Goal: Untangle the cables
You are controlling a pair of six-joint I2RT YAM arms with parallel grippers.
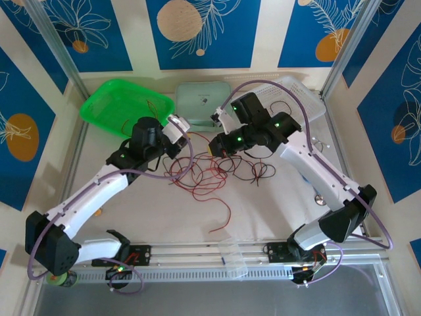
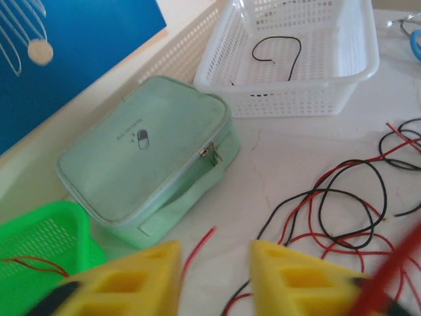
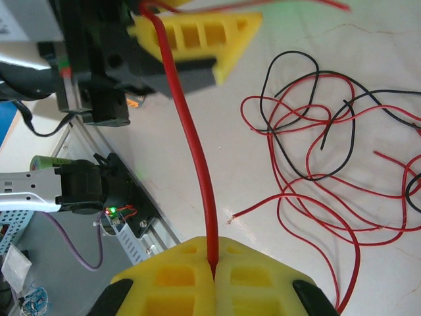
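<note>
Pinching one red strand [image 3: 195, 155], the pressed-together right fingers [image 3: 174, 280] hold it running toward twelve o'clock beside the spread left fingers [image 3: 197, 29], with the remaining cables [image 3: 309, 176] tangled on the desk [image 3: 375, 46] at three o'clock.

Thin red and black cables [image 1: 207, 174] lie tangled in loose curly loops.

The cables [image 1: 205, 172] are red and black on a pale veined worktop [image 1: 270, 210], with yellow fingers [image 2: 131, 283], a green basket [image 1: 105, 99], mint pouch [image 1: 200, 99] and white basket [image 1: 308, 104].
</note>
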